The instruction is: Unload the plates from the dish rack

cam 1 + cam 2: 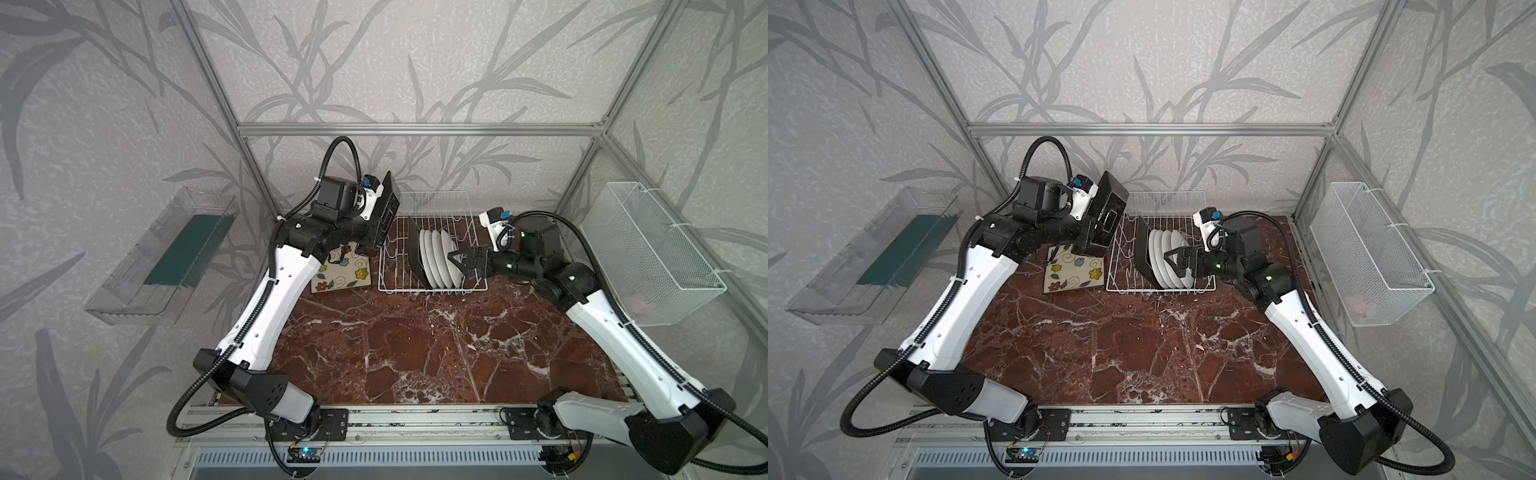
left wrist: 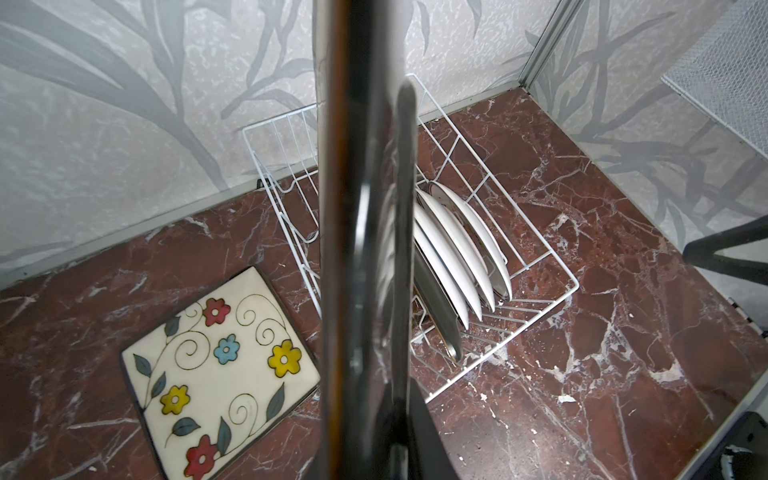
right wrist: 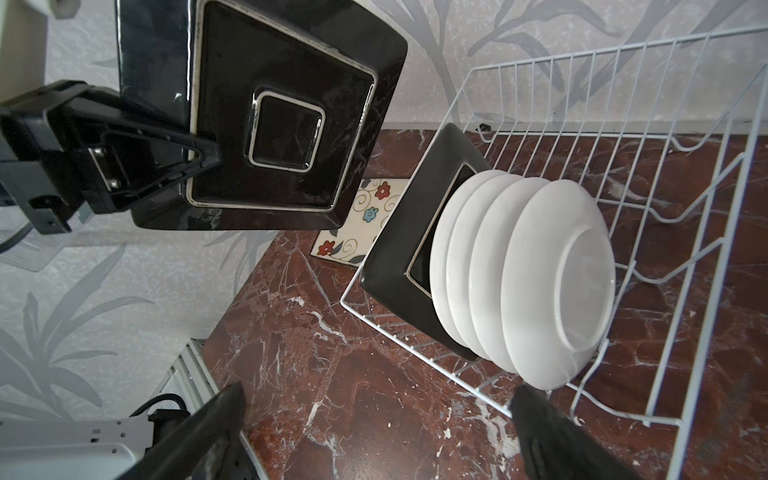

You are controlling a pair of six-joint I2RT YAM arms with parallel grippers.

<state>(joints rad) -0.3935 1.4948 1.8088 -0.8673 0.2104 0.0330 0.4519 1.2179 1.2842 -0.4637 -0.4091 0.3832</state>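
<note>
Right wrist: plate (image 3: 266, 124) in left claw (image 3: 205, 160)

Left arm (image 1: 274, 291): reaches from the table's (image 1: 415, 353) near edge toward its far left corner, wrist raised.
Left gripper (image 3: 203, 160): jaws clamped on the rim of a black square plate (image 3: 291, 124), held off the table.
Right arm (image 1: 602, 320): extends toward the far right, wrist raised.
Right gripper (image 1: 456, 264): jaws spread wide, pointing left.

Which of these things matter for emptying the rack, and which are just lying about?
Job: dish rack, held black square plate, racked black square plate, four white round plates, flowered square plate.
Lying about: clear plastic tray, white mesh basket.
</note>
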